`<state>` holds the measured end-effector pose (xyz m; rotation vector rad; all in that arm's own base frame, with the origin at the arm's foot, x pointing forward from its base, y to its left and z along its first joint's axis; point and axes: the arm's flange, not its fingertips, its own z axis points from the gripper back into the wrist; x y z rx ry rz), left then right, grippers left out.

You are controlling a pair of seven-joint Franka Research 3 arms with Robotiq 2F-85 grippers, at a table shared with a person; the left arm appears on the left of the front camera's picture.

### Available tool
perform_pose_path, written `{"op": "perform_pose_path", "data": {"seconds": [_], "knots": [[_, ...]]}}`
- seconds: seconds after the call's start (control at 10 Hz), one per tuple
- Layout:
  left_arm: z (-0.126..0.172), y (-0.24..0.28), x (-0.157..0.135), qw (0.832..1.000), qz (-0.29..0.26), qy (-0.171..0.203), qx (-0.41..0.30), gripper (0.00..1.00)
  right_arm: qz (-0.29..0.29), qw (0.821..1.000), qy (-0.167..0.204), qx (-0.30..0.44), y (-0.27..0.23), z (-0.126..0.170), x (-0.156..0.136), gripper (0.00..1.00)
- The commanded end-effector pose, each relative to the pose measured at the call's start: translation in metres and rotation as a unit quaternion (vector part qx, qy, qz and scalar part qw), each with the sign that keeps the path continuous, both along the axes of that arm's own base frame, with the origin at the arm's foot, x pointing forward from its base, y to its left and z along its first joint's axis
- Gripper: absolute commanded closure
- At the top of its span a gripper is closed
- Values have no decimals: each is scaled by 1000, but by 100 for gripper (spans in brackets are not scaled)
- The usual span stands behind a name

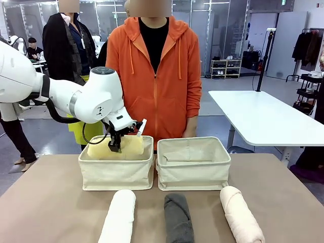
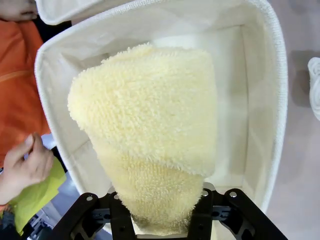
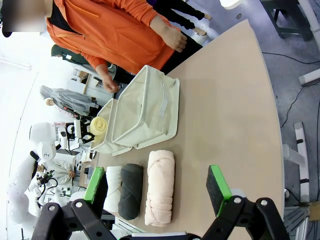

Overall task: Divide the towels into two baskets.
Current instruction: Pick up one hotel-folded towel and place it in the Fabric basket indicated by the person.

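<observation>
front view looks level across the worktop (image 1: 50, 202) at the person (image 1: 157, 76) opposite. left wrist view hangs close over the left basket (image 2: 277, 75), facing down into it. right wrist view, rolled sideways, looks from farther off; all three share that basket.

Scanning for print: nothing legible. No word, label, brand or number on the two cream canvas bins (image 1: 116, 174), the pale yellow terry towel roll (image 2: 150, 115) or the orange hoodie (image 1: 162, 76).

Looked across the tan worktop (image 1: 50, 202) onto grey floor (image 1: 223, 83); found a white table (image 1: 263, 119) at right, a low shelf (image 1: 226, 67) along the far wall, a clothes rack (image 1: 310, 45) beyond, glass partitions (image 1: 202, 30) at the back.
</observation>
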<state>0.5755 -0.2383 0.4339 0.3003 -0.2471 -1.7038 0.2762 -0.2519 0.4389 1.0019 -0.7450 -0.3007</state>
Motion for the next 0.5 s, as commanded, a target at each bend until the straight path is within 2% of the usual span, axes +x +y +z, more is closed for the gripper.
{"op": "perform_pose_path", "data": {"seconds": [0.0,0.1,0.2,0.3,0.4], "knots": [[-2,1,17,999,1,34,0,63,1,1000,-8,1,0,1,-2,0],[-8,2,21,999,8,41,1,63,1,1000,-8,1,0,1,-2,0],[-9,3,24,999,20,40,-2,31,1,1000,-8,1,0,1,-2,0],[-9,3,24,999,17,43,-5,12,1,1000,-8,1,0,1,-2,0],[-9,1,22,999,16,45,-5,0,1,1000,-8,1,0,1,-2,0]]}}
